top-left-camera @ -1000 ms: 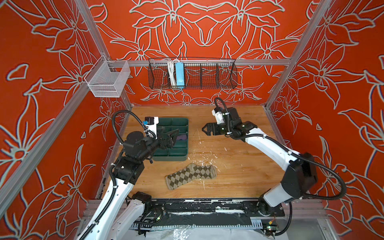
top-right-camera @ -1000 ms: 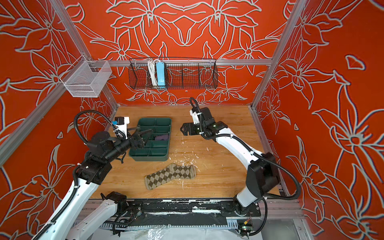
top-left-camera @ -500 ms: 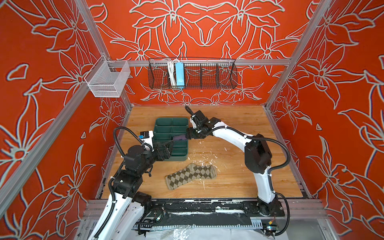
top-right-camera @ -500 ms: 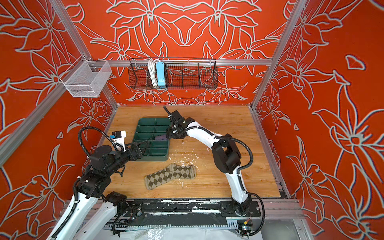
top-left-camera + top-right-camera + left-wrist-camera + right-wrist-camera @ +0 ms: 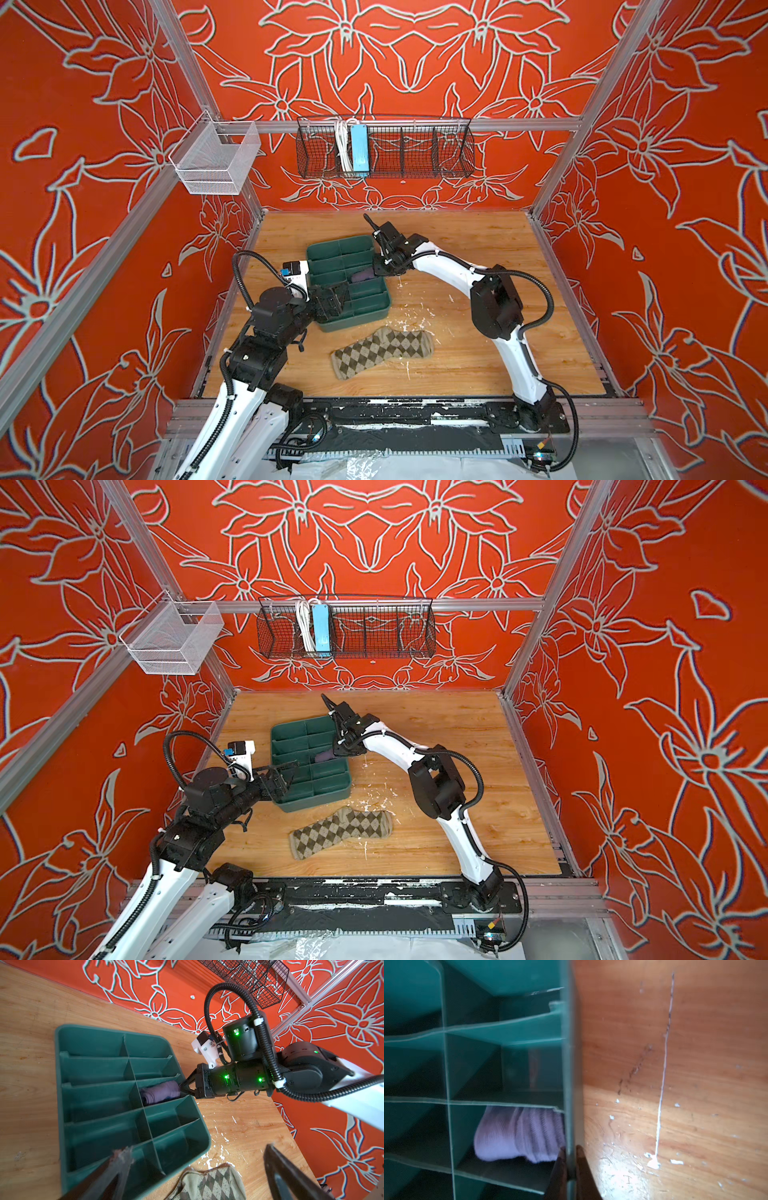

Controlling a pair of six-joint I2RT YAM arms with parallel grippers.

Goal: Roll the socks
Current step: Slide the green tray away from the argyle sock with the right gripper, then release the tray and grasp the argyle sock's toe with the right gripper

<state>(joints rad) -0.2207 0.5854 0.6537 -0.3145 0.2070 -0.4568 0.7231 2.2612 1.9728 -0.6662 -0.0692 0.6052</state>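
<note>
1. While my right pincer [image 5: 569,1167] is pressed together, it pinches the side wall of the green tray [image 5: 570,1059]. The inner finger [image 5: 559,1167] is inside a compartment and the other is outside, over the table [image 5: 695,1043].
2. Purple sock [image 5: 160,1093]:
   - Condition: rolled into a bundle.
   - Location: middle row of the tray, in the column nearer my right arm.
   - Contact: it lies against the wall I am pinching, just beside my inner finger. I cannot tell whether that finger touches the fabric.
3. My left pincer [image 5: 197,1149]:
   - Condition: spread wide, pinching nothing.
   - Location: above the near end of the tray, as both top views show [image 5: 332,297].
4. Argyle sock [image 5: 382,351]:
   - Condition: flat and unrolled on the table.
   - Location: just beside the tray's near edge, apart from both pincers.
   - Orientation: it lies roughly crosswise between my two arms.
</note>
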